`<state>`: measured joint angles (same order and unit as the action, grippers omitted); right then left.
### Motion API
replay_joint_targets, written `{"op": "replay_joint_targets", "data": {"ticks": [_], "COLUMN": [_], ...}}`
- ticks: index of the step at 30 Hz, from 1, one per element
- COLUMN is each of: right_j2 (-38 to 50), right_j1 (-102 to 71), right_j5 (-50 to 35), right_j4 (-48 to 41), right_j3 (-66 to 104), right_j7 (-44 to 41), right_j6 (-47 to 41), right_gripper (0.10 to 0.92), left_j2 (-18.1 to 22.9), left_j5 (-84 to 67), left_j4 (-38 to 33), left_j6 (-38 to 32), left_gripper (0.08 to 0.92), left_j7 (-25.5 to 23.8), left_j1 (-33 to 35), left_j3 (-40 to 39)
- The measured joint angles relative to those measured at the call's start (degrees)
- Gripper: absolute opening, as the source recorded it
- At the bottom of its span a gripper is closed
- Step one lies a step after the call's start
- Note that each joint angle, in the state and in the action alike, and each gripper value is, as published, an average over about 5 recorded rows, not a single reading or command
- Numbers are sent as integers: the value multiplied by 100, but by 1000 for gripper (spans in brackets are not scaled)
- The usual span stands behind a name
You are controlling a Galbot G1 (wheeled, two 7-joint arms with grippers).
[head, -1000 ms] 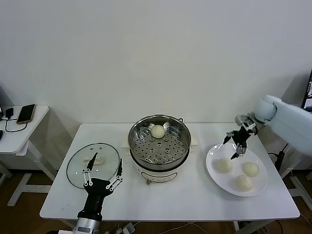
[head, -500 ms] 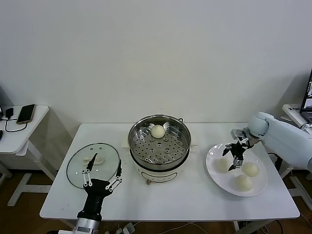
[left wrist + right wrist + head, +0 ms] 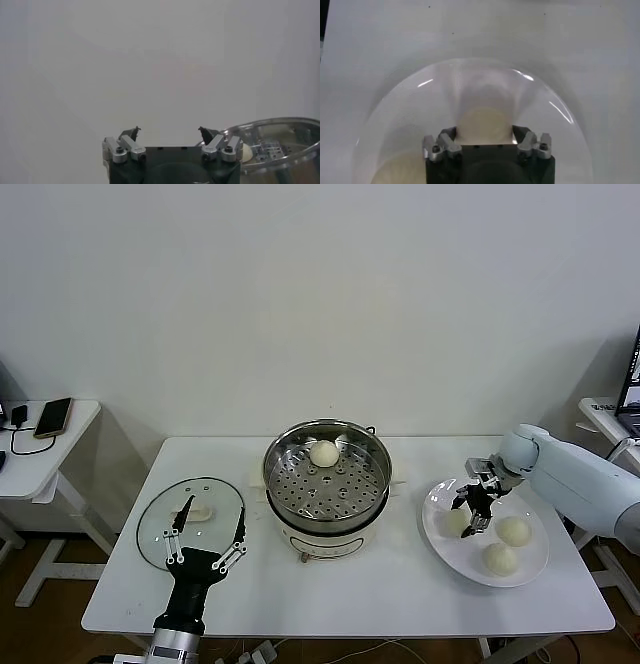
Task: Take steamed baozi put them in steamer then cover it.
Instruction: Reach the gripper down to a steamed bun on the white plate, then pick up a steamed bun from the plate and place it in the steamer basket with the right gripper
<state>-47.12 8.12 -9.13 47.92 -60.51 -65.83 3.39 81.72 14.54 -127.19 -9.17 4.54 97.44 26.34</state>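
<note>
We are closing our right gripper [image 3: 472, 512] around a small cream-white round bun [image 3: 456, 522] on the flat white plate [image 3: 530, 568]; our left gripper [image 3: 207, 534] is hanging wide open, empty.

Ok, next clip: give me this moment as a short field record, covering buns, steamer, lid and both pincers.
buns in steamer: one baozi on the perforated tray
buns on plate: three, on the white plate
steamer: uncovered, table centre
cover: flat on the table, left of the steamer
right pincer: down over the plate's far-left bun, fingers either side of it
left pincer: open, idle near the cover
</note>
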Motion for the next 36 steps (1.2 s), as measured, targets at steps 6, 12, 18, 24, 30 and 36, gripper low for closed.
{"op": "replay_joint_targets", "data": {"ticks": [6,12,18,24,30,36], "right_j2": [61,-93,-508,-1130,-1849,-2537], "right_j1": [488,1450,2512,3184,3391,3263], "right_j5": [-58,-411,-980,-1567,-2053,-2358], "right_j4": [312,662,993,1219,1263,1148], "right_j3": [-233,-723,-1252,-1616,-1887,-2084], "right_j7": [-204,-638,-1004,-1134,-970,-626], "right_j6": [-24,-134,-340,-611,-927,-1239], "right_gripper": [651,652,650,645,645,638], "left_j2": [-29,-55,-78,-92,-91,-78], "left_j5": [-20,-40,-42,-41,-41,-41], "left_j4": [-8,-20,-36,-42,-43,-43], "left_j6": [25,48,62,79,70,47], "left_gripper": [823,823,823,823,823,823], "left_j7": [1,1,1,0,0,5], "left_j1": [-46,-95,-115,-116,-123,-109], "left_j3": [-21,-59,-100,-147,-160,-151]}}
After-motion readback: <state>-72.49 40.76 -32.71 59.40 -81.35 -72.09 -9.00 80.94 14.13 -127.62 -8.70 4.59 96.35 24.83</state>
